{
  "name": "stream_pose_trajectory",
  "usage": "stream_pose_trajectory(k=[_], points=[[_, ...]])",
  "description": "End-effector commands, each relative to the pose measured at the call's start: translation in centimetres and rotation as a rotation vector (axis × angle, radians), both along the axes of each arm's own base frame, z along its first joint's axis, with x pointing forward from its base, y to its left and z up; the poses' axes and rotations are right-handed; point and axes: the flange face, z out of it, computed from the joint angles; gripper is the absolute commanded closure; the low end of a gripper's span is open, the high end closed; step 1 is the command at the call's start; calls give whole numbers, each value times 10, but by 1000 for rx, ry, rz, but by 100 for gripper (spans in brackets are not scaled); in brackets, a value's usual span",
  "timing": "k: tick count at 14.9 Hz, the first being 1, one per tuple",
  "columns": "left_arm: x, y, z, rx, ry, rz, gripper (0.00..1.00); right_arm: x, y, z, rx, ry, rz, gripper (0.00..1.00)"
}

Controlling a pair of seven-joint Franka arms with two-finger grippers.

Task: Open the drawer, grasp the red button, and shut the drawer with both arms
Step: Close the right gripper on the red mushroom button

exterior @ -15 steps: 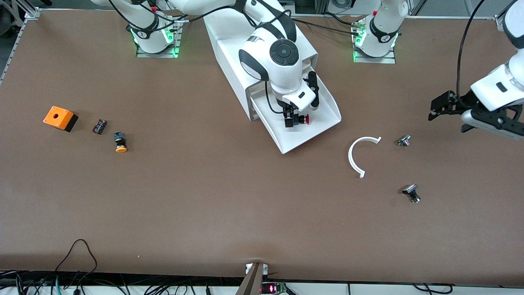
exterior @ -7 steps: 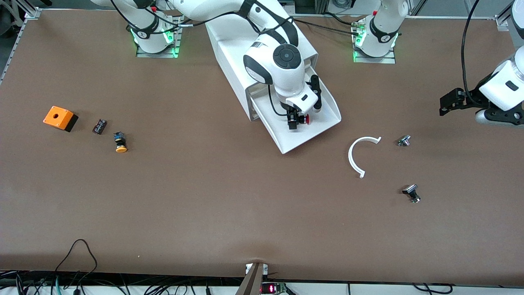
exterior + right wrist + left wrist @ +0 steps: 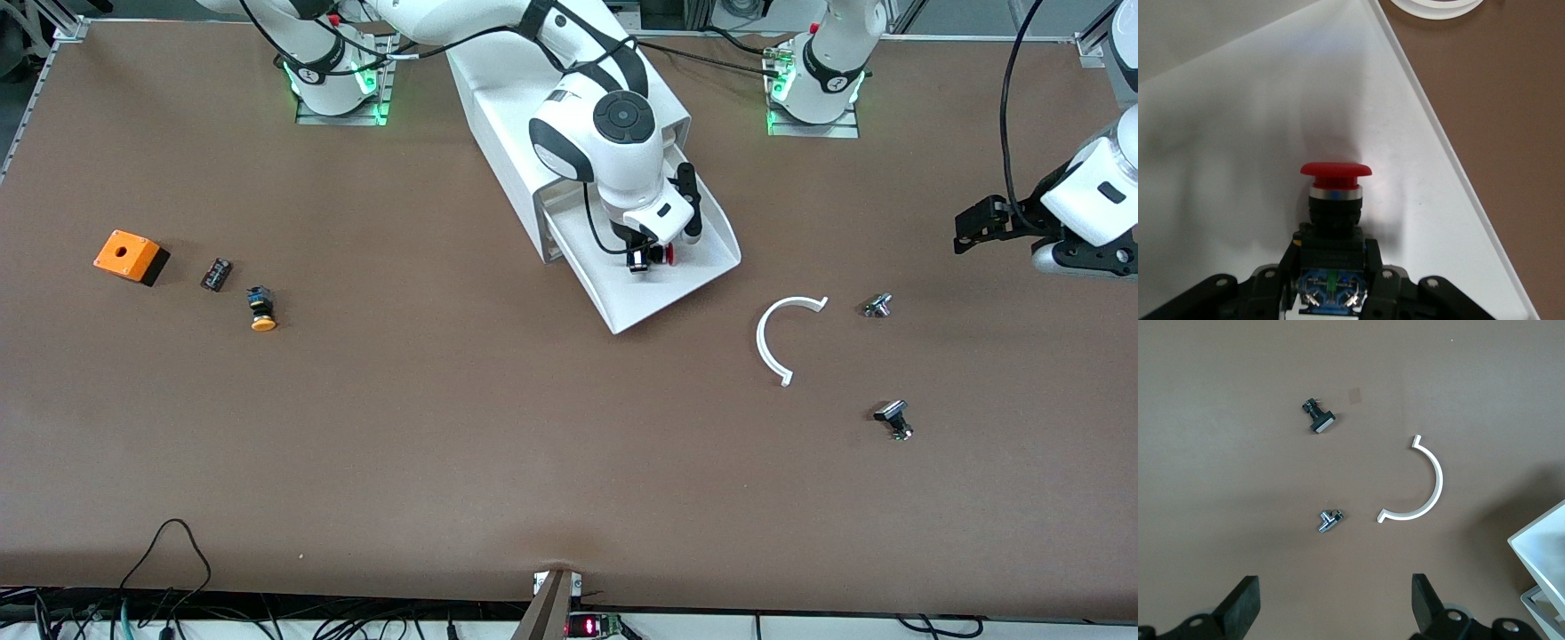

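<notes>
Desk (image 3: 444, 444) first: a broad brown surface carrying everything. On it, between my two bases, stands the white cabinet (image 3: 507, 116), and its drawer (image 3: 702, 267) is pulled out toward the front camera, sloped lip leading.

My right arm reaches from its base over the cabinet and down into that open drawer. My right tool (image 3: 642, 258) is inside it, closed on the black body of the button (image 3: 656, 255); in the right wrist view the button (image 3: 1335, 200) sits squarely between my two fingers (image 3: 1278, 283), its red cap pointing away from the wrist over the white drawer floor (image 3: 1225, 133). I cannot tell whether it rests on the floor or hangs just above it.

My left arm waits at its own end of the desk, with my left tool (image 3: 982, 224) up in the air over bare desk, fingers (image 3: 1241, 607) spread wide apart and holding nothing.

Near that end lies a white half-ring (image 3: 782, 338), just beside the drawer's lip but apart from it. Two small metal-and-black parts lie close by: one (image 3: 877, 306) beside the half-ring, the other (image 3: 894, 418) nearer the front camera.

Toward the right arm's end sit an orange box (image 3: 126, 253) with a hole, a small dark part (image 3: 216, 274) beside it, and an orange-capped button (image 3: 260, 309).
</notes>
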Motion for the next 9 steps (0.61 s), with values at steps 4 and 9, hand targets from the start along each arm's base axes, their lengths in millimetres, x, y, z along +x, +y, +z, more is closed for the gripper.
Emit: stream_pose_trajectory(k=[4, 9], points=[[1, 2, 4, 24, 13, 9, 0, 8, -8, 37, -19, -33, -24, 68], [1, 2, 6, 22, 18, 12, 0, 41, -49, 105, 32, -49, -142, 68]])
